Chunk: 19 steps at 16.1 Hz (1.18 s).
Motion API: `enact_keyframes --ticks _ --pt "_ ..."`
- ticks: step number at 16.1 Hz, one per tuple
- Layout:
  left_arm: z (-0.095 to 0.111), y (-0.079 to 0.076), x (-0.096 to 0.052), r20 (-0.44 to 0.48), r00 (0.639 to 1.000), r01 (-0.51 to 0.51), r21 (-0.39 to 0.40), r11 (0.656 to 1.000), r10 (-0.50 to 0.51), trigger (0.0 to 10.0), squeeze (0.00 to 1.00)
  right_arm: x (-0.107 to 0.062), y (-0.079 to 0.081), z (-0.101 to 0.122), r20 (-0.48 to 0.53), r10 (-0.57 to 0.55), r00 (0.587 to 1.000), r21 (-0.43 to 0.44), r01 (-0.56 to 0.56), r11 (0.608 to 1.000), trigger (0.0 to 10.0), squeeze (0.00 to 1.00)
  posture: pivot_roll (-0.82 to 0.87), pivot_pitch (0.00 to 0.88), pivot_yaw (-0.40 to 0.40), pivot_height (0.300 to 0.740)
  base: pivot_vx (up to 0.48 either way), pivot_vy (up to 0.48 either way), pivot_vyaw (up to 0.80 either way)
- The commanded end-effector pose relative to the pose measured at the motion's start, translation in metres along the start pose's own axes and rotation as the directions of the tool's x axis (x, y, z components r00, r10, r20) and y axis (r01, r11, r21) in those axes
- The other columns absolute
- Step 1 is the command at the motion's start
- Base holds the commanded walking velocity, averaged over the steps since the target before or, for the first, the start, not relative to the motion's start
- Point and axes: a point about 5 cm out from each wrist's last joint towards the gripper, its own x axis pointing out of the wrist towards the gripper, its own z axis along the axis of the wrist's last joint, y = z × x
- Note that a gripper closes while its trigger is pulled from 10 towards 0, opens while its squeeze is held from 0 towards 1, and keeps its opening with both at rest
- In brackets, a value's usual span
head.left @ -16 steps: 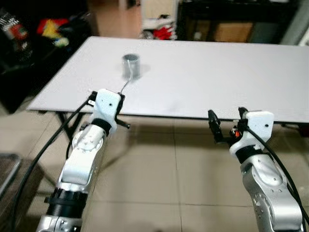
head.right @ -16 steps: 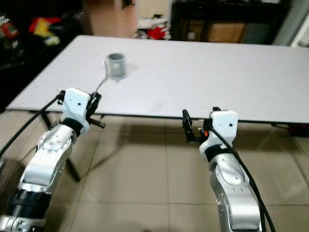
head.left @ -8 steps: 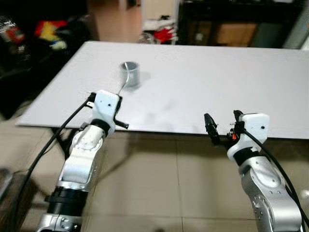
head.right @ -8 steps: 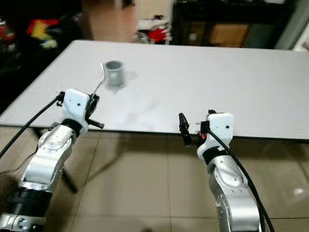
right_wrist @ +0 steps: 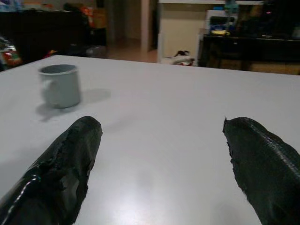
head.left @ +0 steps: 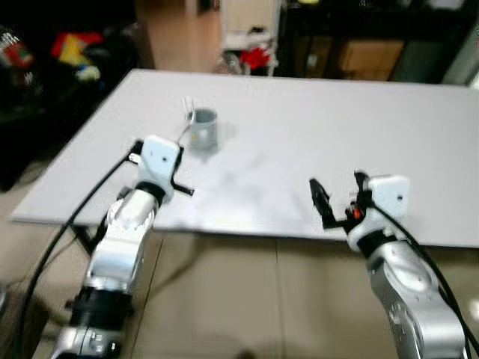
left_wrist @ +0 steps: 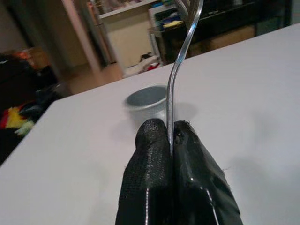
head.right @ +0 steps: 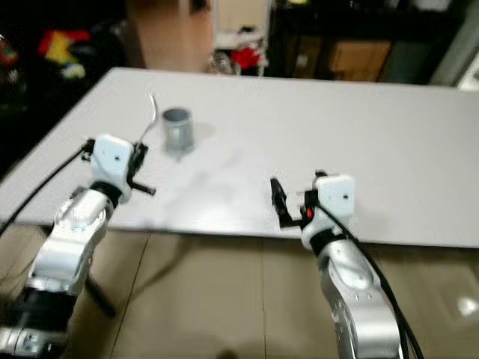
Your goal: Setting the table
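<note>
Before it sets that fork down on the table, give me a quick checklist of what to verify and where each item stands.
1. Grip on fork: left gripper pinches the handle, fork upright. Ok.
2. Left gripper over the white table: at the near edge. Ok.
3. Grey mug clear of the fork's path: stands just beyond the fork. Cannot tell.
4. Bare table surface beside the mug: ok.
5. Right gripper out of the way: open, empty, at the near edge. Ok.
</note>
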Motion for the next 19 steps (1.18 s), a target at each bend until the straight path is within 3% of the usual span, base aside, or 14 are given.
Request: enact_keyframes --ticks 1,3,5,8,10,14,17,18,19 --pt "-0.001 -0.007 0.001 -0.017 1.0 0.014 0.007 1.0 -0.014 10.0 0.0 -0.001 -0.005 0.004 0.004 -0.002 1.0 -0.016 0.002 1.0 10.0 0.0 -0.08 0.0 0.002 0.74 0.259 0.0 0.0" --pt "-0.012 -0.006 0.001 -0.097 0.995 0.004 0.018 1.0 -0.002 10.0 0.0 -0.002 -0.001 0.003 -0.004 0.057 0.998 -0.011 -0.057 0.998 10.0 0.0 -0.09 0.0 0.004 0.74 0.0 0.0 0.0" --pt "-0.025 -0.009 0.002 -0.2 0.979 0.041 0.056 0.998 -0.029 10.0 0.0 -0.006 0.006 0.003 -0.02 0.184 0.983 0.001 -0.184 0.983 10.0 0.0 -0.09 0.0 0.011 0.74 0.0 0.0 0.0" --pt "-0.038 -0.01 0.006 -0.302 0.953 0.063 0.098 0.993 -0.031 10.0 0.0 -0.011 0.005 0.001 -0.052 0.267 0.962 0.032 -0.265 0.964 10.0 0.0 -0.11 0.0 0.006 0.74 0.0 0.0 0.0" --pt "-0.046 -0.01 0.011 -0.372 0.928 0.081 0.169 0.982 -0.012 10.0 0.0 -0.018 0.009 -0.002 -0.11 0.384 0.917 0.012 -0.385 0.923 10.0 0.0 -0.12 0.0 0.0 0.74 0.0 0.0 0.0" --pt "-0.041 -0.013 0.021 -0.373 0.928 0.075 0.154 0.985 -0.012 10.0 0.0 -0.022 0.005 -0.003 -0.131 0.404 0.905 0.001 -0.407 0.913 10.0 0.0 -0.13 0.0 -0.013 0.74 0.0 0.0 0.0" --pt "-0.037 -0.032 0.036 -0.422 0.904 0.116 0.074 0.99 -0.074 10.0 0.0 -0.027 0.001 0.0 -0.153 0.424 0.893 -0.001 -0.429 0.903 10.0 0.0 -0.14 0.0 -0.009 0.74 0.0 0.0 0.0" --pt "-0.038 -0.042 0.044 -0.468 0.88 0.105 0.024 0.994 -0.081 10.0 0.0 -0.029 0.002 -0.002 -0.162 0.432 0.887 -0.005 -0.438 0.899 10.0 0.0 -0.14 0.0 -0.001 0.74 0.0 0.0 0.0" --pt "-0.038 -0.043 0.045 -0.479 0.874 0.097 0.008 0.995 -0.081 10.0 0.0 -0.029 0.003 -0.002 -0.163 0.436 0.885 -0.005 -0.442 0.897 10.0 0.0 -0.14 0.0 0.0 0.74 0.0 0.0 0.0"
